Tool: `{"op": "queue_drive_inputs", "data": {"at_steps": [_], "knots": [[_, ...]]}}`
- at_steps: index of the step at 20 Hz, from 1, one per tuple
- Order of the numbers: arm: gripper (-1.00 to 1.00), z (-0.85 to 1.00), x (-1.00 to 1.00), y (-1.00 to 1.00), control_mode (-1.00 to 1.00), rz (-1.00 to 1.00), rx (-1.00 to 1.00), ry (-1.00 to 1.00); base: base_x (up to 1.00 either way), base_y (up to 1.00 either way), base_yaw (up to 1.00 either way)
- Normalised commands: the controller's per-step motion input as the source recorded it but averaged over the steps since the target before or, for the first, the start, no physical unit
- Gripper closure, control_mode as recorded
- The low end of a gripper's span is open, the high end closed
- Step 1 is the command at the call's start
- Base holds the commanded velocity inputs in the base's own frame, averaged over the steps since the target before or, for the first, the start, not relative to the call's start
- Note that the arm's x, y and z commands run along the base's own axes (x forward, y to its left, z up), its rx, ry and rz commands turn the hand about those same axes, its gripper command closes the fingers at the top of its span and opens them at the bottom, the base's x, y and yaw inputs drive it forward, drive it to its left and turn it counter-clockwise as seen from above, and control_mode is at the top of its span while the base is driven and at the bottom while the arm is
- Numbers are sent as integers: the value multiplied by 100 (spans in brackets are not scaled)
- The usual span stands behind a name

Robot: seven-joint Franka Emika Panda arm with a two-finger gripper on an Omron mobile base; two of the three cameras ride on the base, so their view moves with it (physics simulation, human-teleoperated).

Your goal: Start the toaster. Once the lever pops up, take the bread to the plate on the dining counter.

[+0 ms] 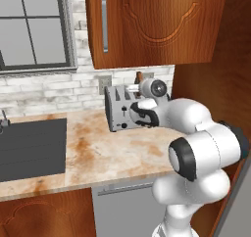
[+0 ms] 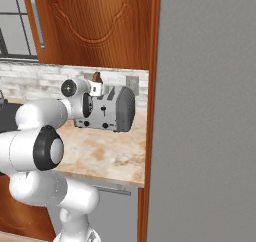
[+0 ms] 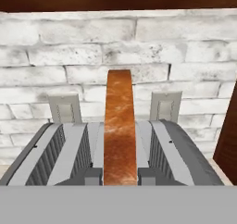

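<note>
Bread (image 3: 119,126) stands edge-on between my two finger tips (image 3: 93,176) in the hand view, its brown crust rising straight up ahead of them toward the white brick wall (image 3: 185,56). My gripper (image 3: 120,176) is closed on the bread, one tip on each side of the slice. Just below and ahead of the gripper, the toaster (image 3: 173,151) spreads out to either side, with its ribbed grey slots running away from me; I cannot tell whether the slice's lower edge is in a slot or clear of it. Beyond the toaster, two pale wall outlets (image 3: 65,109) sit on the brick, one on each side of the bread.

From the left base view I see the gripper (image 1: 138,84) at the toaster's (image 1: 116,108) top, with a sliver of brown bread (image 1: 139,76) poking up just above it, under the wooden cabinet (image 1: 152,25). The toaster stands on the marble worktop (image 1: 98,153), and the dark sink (image 1: 32,148) lies well off to the gripper's left. The right base view shows the bread (image 2: 96,77) above the toaster (image 2: 112,108) too.
</note>
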Motion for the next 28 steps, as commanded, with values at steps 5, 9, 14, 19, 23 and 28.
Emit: {"op": "queue_drive_inputs", "data": {"at_steps": [5,9,14,19,23,28], "knots": [[100,25,-72,0,-100,0,0,0,0,0,0],[100,27,-74,0,-100,0,0,0,0,0,0],[100,37,-72,0,-100,0,0,2,0,0,0],[100,14,-88,0,-100,0,-1,5,0,0,0],[100,21,-79,0,-100,0,0,12,0,0,0],[100,35,-63,0,-100,0,0,19,0,0,0]]}}
